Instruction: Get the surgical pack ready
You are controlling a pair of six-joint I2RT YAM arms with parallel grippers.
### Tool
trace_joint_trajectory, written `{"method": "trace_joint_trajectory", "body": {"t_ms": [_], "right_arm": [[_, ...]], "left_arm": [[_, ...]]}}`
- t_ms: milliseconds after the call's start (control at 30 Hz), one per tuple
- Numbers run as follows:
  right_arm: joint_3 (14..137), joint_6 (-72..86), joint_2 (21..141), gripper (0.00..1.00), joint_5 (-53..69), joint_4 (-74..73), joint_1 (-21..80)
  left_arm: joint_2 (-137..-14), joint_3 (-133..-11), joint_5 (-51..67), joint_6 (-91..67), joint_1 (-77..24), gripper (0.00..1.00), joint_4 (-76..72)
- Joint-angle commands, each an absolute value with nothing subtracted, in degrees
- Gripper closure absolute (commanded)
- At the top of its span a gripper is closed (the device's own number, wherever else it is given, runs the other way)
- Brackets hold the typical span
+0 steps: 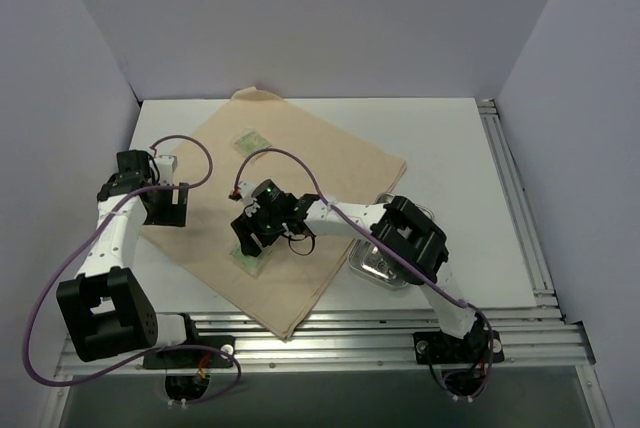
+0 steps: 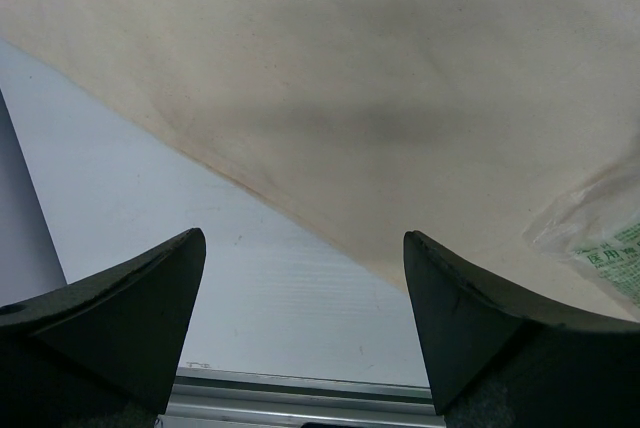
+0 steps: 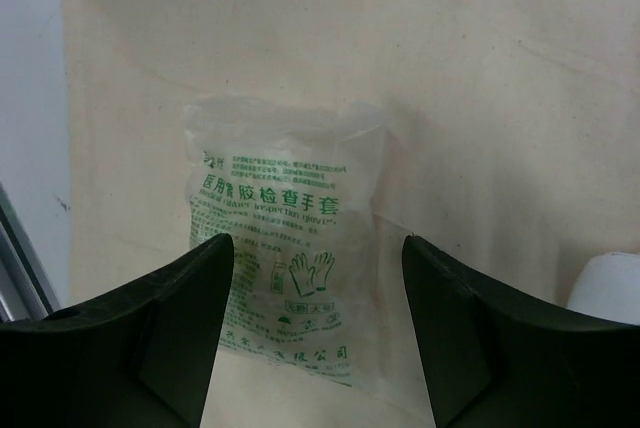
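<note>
Beneath the right gripper (image 3: 318, 258), jaws parted, 1 green packet (image 3: 285, 198) lies on cloth (image 3: 480, 98).

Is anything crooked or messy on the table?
The tan cloth lies crooked, turned cornerwise to the table. Its far corner reaches the back wall, and its near corner lies over the metal rails in front. Nothing looks spilled or torn.
</note>
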State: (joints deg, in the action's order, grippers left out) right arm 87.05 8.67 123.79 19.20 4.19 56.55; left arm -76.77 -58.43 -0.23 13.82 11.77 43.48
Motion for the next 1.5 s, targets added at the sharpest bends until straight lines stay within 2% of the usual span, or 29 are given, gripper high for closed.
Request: {"method": "trace_joint_trajectory", "body": {"t_ms": [0, 133, 333, 367, 533, 733, 900, 1067, 1167, 1467], "right_arm": [[89.04, 8.08, 124.71, 0.37, 23.91, 6.68, 56.07], [87.19, 9.93, 124.98, 0.47, 25.93, 9.22, 55.72], [85.26, 12.91, 120.86, 0.87, 26.10, 12.04, 55.46], [84.99, 13.62, 120.24, 0.99, 26.19, 12.48, 55.37], [81.84, 21.24, 114.71, 1.00, 24.10, 15.81, 53.09], [62.07, 34.00, 95.56, 1.00, 14.79, 26.45, 45.73], [48.20, 40.42, 75.99, 1.00, 1.78, 19.97, 37.90], [38.33, 44.21, 62.69, 1.00, -1.06, 9.52, 23.42], [34.72, 44.03, 60.30, 1.00, -0.62, 7.04, 19.00], [28.40, 49.39, 60.73, 1.00, -2.19, 9.48, 17.23]], "left_arm": [[-77.43, -61.00, -1.23, 13.18, 11.69, 0.10, 43.42], [-77.43, -61.00, -1.41, 13.18, 11.69, 0.10, 43.33], [-76.99, -60.82, -1.76, 13.45, 11.69, 0.10, 43.33], [-76.99, -60.91, -1.67, 13.45, 11.69, 0.10, 43.33], [-76.20, -61.26, -1.41, 13.45, 11.69, 0.10, 43.77], [-75.76, -61.26, -0.70, 13.45, 11.69, 0.10, 44.03], [-75.41, -61.00, 0.00, 13.36, 11.69, 0.10, 43.59], [-75.06, -60.56, 0.00, 13.36, 11.69, 0.10, 43.33], [-75.06, -60.29, 0.00, 13.45, 11.60, 0.10, 43.15], [-74.88, -60.38, 0.00, 13.45, 11.60, 0.10, 43.15]]}}
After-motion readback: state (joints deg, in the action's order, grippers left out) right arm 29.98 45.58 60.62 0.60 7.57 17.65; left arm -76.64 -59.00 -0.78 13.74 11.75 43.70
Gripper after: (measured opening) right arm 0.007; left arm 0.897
